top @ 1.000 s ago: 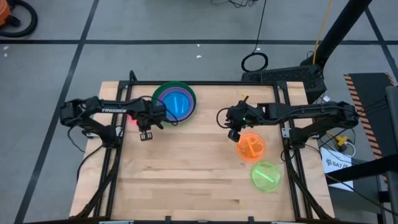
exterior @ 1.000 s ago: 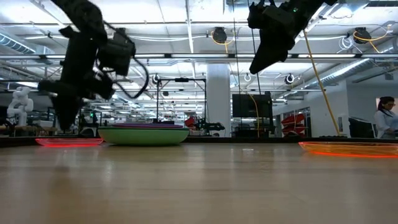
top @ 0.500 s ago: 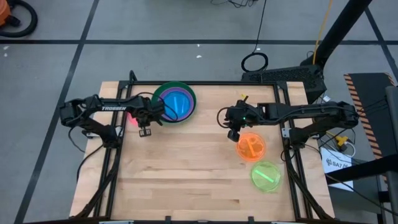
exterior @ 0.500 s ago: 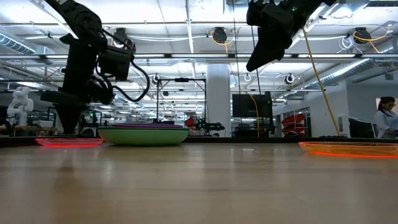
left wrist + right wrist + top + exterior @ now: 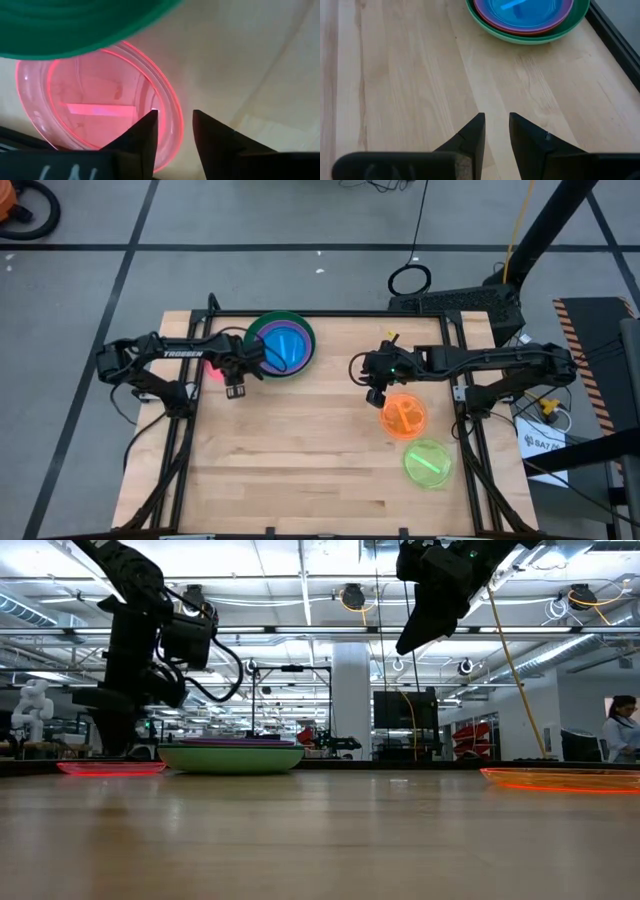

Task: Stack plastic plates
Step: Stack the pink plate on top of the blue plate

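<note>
A stack of a dark green, a purple and a blue plate [image 5: 281, 345] sits near the table's far edge, also in the low view as the stack [image 5: 230, 756]. A pink plate [image 5: 95, 107] lies flat on the table just left of it. My left gripper [image 5: 175, 132] is open and low over the pink plate's rim [image 5: 176, 120], with one finger inside the rim and one outside. An orange plate [image 5: 404, 417] and a lime green plate [image 5: 428, 462] lie on the table's right side. My right gripper [image 5: 375, 395] hangs open, high above the table beside the orange plate.
Bare wood lies between the stack and the right-hand plates and across the near half of the table [image 5: 300, 470]. A black frame rail [image 5: 330, 313] runs along the far edge. A person [image 5: 618, 730] stands far off in the room.
My left gripper has opened partway, staying low by the pink plate. The plates have not moved.
</note>
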### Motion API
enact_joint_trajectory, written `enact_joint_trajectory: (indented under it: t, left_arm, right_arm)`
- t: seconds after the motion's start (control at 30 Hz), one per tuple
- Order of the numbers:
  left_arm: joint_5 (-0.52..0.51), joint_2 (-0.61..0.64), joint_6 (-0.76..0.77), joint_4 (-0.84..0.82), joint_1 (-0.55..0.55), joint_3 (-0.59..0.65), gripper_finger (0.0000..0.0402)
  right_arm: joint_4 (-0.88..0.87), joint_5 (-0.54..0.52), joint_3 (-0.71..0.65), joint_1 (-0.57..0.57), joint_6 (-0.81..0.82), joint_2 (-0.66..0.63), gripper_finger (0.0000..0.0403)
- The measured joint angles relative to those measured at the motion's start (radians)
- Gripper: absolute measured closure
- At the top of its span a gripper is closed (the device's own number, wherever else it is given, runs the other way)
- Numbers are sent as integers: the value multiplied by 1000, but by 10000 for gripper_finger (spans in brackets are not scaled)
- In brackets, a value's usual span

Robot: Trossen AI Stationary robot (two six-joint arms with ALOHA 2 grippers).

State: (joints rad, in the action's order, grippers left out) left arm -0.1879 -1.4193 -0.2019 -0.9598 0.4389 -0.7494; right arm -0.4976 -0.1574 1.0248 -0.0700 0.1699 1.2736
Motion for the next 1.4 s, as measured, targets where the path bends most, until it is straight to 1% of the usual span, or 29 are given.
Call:
enact_joint_trajectory:
  t: [0.13,0.43,0.6,0.73,0.97,1.1,1.4]
  left_arm:
    - [-23,0,13,30,20,0,270]
    - [-17,0,29,26,82,0,270]
    - [36,0,10,24,99,0,270]
    - [58,-11,1,23,100,0,270]
    - [43,-79,21,37,101,0,270]
    - [38,-112,32,86,106,1,270]
    - [38,-115,47,75,102,1,270]
  right_arm:
    - [0,0,0,0,1,0,319]
    - [0,0,0,0,1,0,319]
    - [0,1,0,0,1,0,319]
    - [0,1,0,0,1,0,319]
    - [0,1,0,0,1,0,319]
    - [0,1,0,0,1,0,319]
    - [0,1,0,0,1,0,319]
